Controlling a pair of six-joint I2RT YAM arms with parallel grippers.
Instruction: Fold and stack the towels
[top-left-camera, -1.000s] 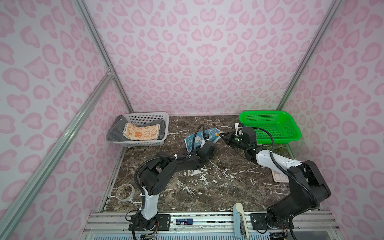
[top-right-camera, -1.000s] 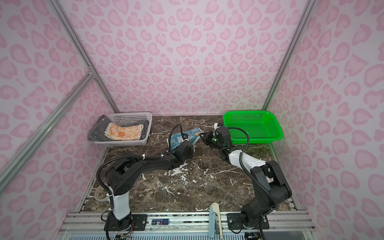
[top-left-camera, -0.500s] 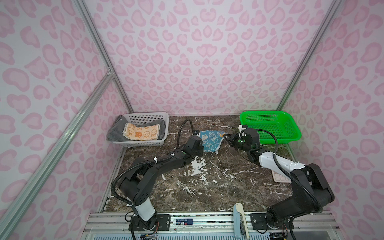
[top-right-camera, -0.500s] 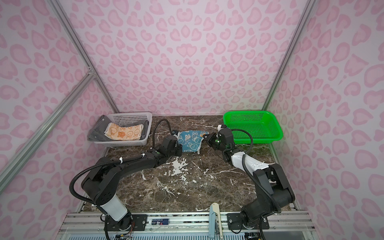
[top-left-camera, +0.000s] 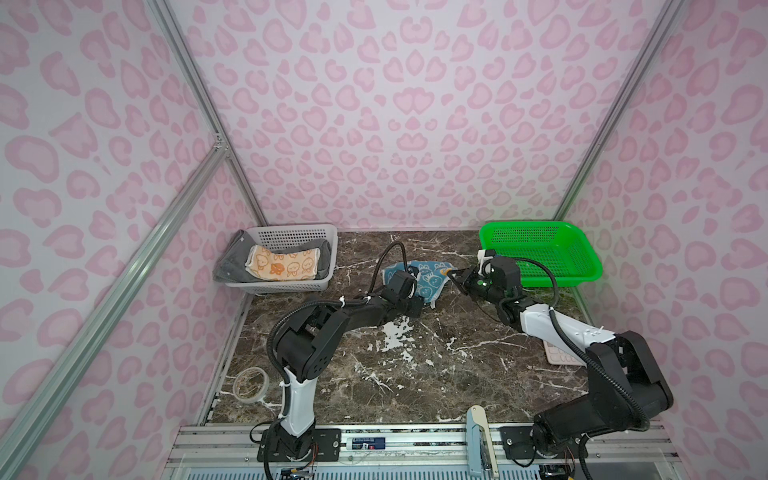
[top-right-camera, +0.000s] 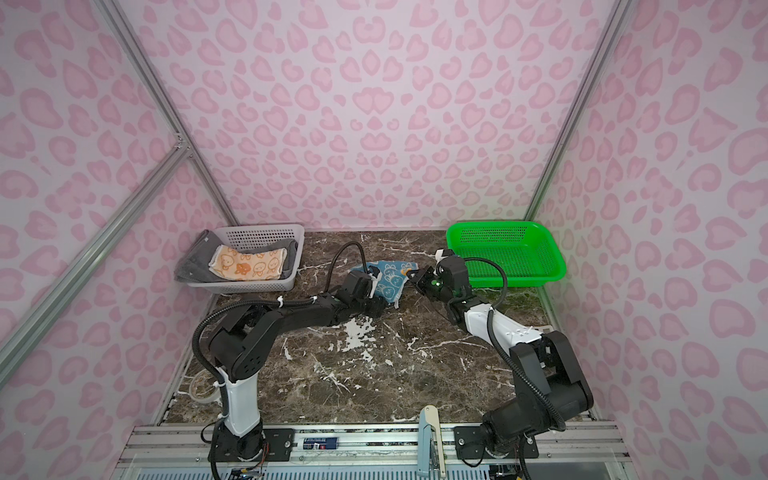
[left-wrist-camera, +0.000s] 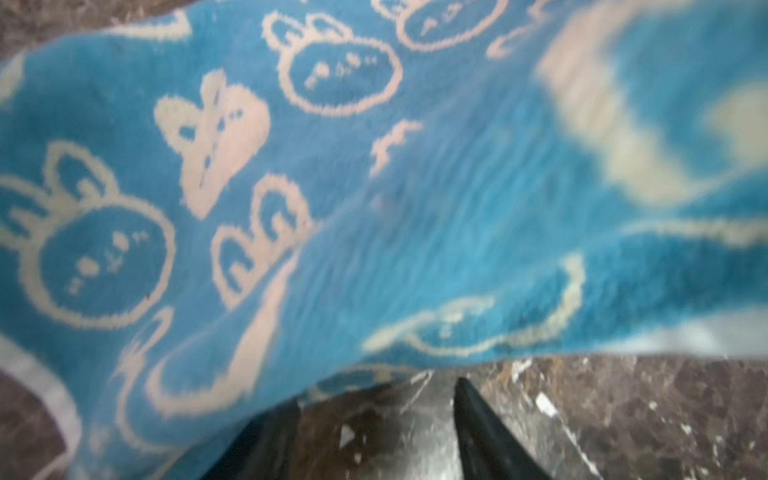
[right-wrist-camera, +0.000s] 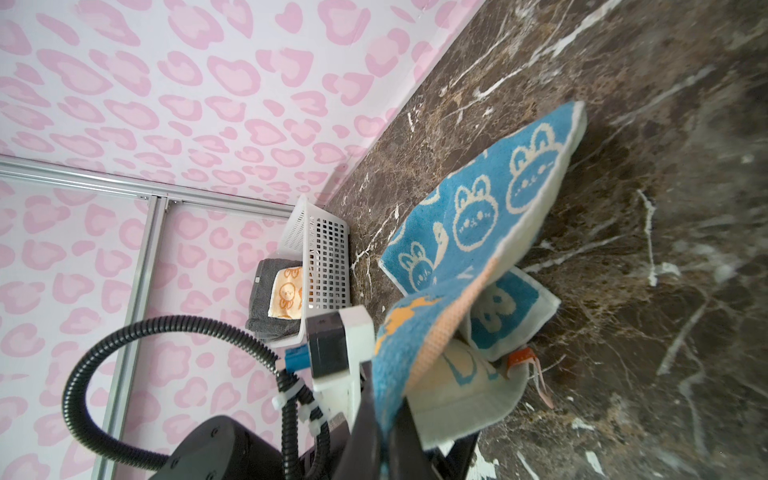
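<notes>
Pink walls (top-left-camera: 415, 124): heart-like blotches are seen on all three sides, with metal rails run up the corners.
Marble table (top-left-camera: 415, 374): dark brown stone, white veins and chips; both arms are stretched across it toward the back.
Green basket (top-left-camera: 582, 272): parked at the back right corner, just behind the right arm's wrist.
White basket (top-left-camera: 286, 286): set at the back left corner, and two towels are held in it.
Grey towel (top-left-camera: 228, 266): laid in the white basket as the bottom layer, one side spilled over the left rim.
Blue towel (top-left-camera: 428, 274): found at the back middle of the table, between the two baskets. In the right wrist view (right-wrist-camera: 478, 208) its far part is laid flat on the stone, the near corner is lifted, and a flap is doubled under.
Orange towel (top-left-camera: 282, 266): folded flat and rested on top of the grey towel, rabbit print up.
Right gripper (top-left-camera: 452, 276): clamped tight on the lifted right-hand corner of the blue towel; cloth is seen pinched between its fingers (right-wrist-camera: 361, 449).
Left gripper (left-wrist-camera: 374, 399): jaws are parted, bare marble is seen between them, and the towel's edge is draped over one tip. Nothing is gripped.
Roll of tape (top-left-camera: 250, 384): left flat at the front left edge of the table, well apart from the towels.
Tag (right-wrist-camera: 521, 357): a small orange loop, hung beside the doubled flap.
</notes>
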